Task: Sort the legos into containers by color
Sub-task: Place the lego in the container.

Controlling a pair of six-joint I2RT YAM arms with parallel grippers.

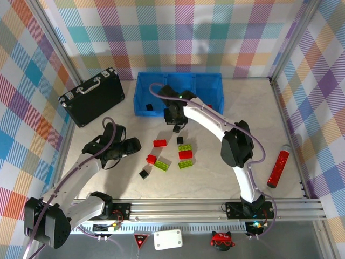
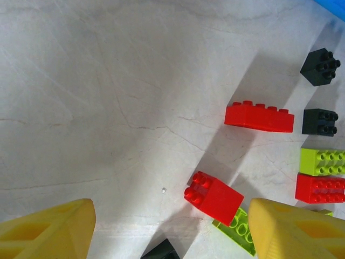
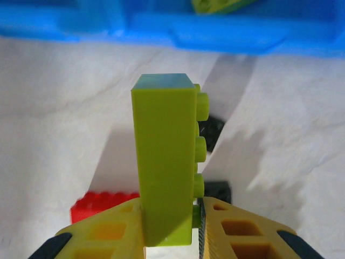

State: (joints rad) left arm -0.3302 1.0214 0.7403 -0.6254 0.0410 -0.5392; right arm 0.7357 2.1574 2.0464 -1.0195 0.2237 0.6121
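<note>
My right gripper (image 3: 171, 209) pinches a lime-green lego (image 3: 164, 162) (left gripper (image 2: 172, 232) hangs half-open, empty); next I lift it into a compartment of the blue tray (image 3: 161, 32).

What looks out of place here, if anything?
Nothing spilled or broken. One stray: a red tube lies alone at the right edge of the table, not a brick. The right hand grips a lime brick by one end, upright.

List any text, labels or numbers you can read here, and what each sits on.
No text is readable.
Red tube: pale marks, too small to read.
Red triangle sign at the near edge: symbol too small to read.
White box: looks blank.
</note>
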